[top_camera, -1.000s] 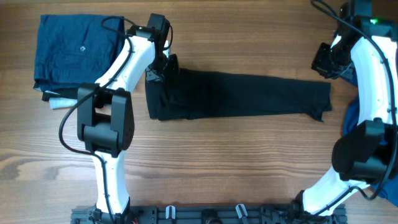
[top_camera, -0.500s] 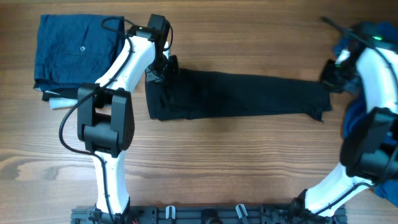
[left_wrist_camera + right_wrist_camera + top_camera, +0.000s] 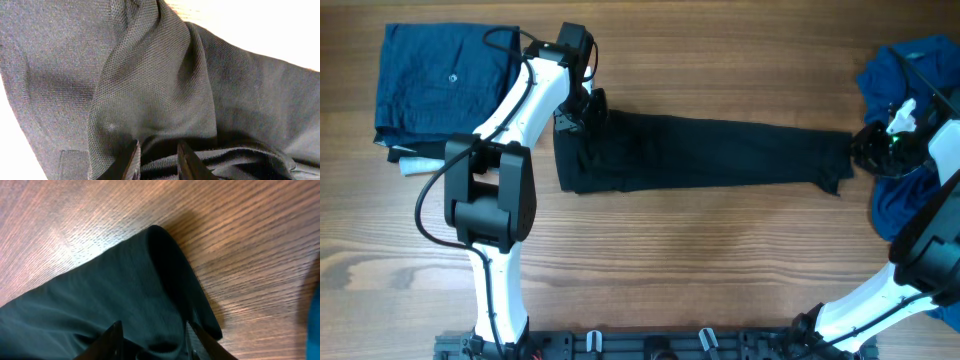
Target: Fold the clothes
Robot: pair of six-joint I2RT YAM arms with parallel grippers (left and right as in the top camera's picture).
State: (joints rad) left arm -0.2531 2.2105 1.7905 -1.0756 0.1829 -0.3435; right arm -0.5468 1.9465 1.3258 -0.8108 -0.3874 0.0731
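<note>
The black shirt [image 3: 700, 152] lay mid-table, folded into one long narrow strip. Its long axis ran straight left to right, with the bulkier end on the left and the thinner end pointing right.

From overhead you only got a dark band. The left wrist view showed the knit weave up close [image 3: 150, 75], with a thick ridge of cloth bunched up and running down into the left gripper [image 3: 157, 161]. Its fingers [image 3: 131, 161] were partly open around that ridge at the shirt's upper left corner [image 3: 582, 112].

The right wrist view gave the other end, a rounded folded edge [image 3: 165, 255] lying on the wood. The right gripper [image 3: 152, 345] was down over it, one finger [image 3: 112, 339] on either side of the cloth. Honestly I couldn't tell whether it was pinching or just straddling. Overhead it sat right at the strip's right tip [image 3: 865, 148].

As for the surroundings, a folded blue garment [image 3: 440, 85] sat at the far left of the table [image 3: 700, 260], well apart from the shirt, with something white [image 3: 420, 167] poking out under its lower edge. The left arm [image 3: 520, 110] crossed over that garment's right edge. A loose blue heap [image 3: 910, 70] lay at the far right, just beside the shirt's tip and partly hidden by the right arm [image 3: 940, 200]. The right wrist view only caught a blurry blue sliver [image 3: 316, 330] of it.
</note>
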